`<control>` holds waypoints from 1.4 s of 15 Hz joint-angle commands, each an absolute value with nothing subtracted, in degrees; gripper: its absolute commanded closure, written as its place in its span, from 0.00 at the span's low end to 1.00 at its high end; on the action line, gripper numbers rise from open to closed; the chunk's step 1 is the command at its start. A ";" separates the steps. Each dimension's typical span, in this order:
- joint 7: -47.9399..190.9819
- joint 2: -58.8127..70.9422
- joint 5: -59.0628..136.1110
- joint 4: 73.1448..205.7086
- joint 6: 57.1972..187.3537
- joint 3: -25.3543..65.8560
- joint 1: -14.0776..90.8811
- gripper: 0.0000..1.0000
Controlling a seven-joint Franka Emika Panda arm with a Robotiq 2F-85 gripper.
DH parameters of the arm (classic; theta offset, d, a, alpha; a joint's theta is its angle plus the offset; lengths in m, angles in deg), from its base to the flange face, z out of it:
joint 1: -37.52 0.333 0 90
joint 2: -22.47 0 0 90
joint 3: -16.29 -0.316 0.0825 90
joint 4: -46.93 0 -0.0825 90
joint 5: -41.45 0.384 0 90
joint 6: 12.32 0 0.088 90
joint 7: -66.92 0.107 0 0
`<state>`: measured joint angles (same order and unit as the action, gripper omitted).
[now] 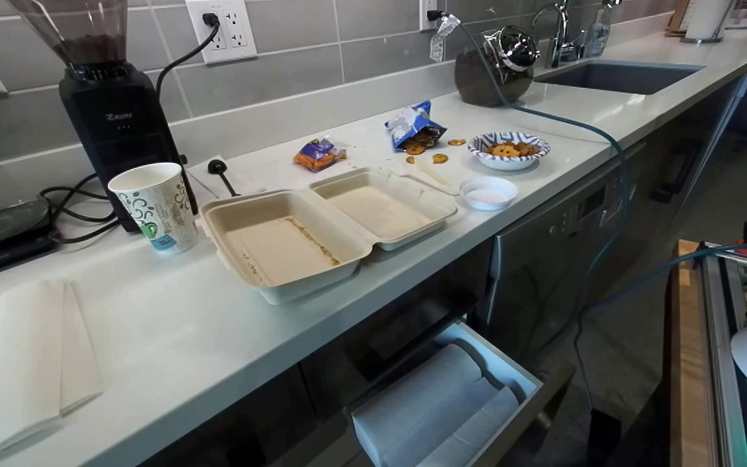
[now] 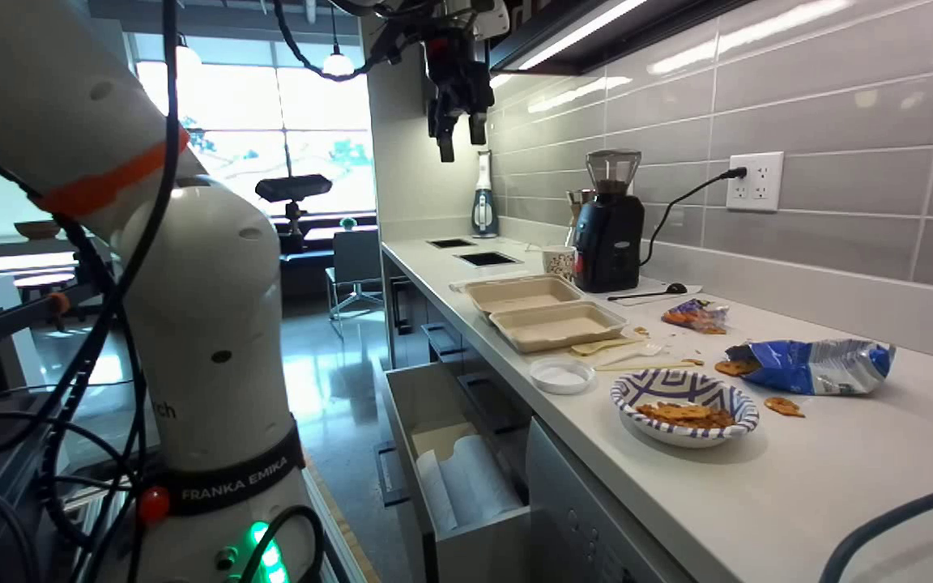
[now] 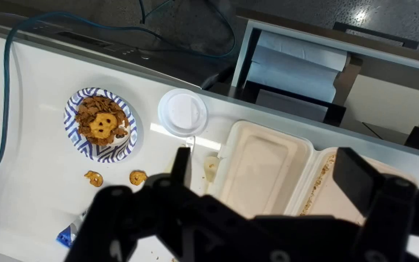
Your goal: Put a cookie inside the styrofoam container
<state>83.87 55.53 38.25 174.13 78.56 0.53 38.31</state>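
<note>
Small golden-brown cookies lie loose on the counter; one cookie (image 1: 439, 158) also shows in the wrist view (image 3: 138, 177), and another cookie (image 3: 94, 178) lies beside it. Larger biscuit pieces and crumbs fill a blue-patterned bowl (image 3: 131, 136). The off-white styrofoam container (image 1: 380, 204) lies open on the counter, both halves facing up, with crumbs along an inner edge of one half. It also shows in an exterior view (image 2: 555, 324) and the wrist view (image 3: 256, 156). My gripper (image 2: 462, 144) is open and empty, high above the counter. In the wrist view its fingers (image 3: 266, 171) spread over the container.
A blue snack packet (image 2: 819, 366), an orange snack packet (image 1: 320, 154), a white lid (image 1: 489, 193) and plastic utensils (image 1: 428, 174) lie nearby. A paper cup (image 1: 156, 207) and coffee grinder (image 1: 120, 123) stand beside the container. A drawer (image 1: 497, 363) is open below. A cable (image 3: 6, 98) crosses the counter.
</note>
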 commanded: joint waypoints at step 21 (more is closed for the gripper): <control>95.50 52.22 32.96 186.37 105.15 9.14 30.48 0.00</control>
<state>93.82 52.48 34.74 182.94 101.23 7.14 32.48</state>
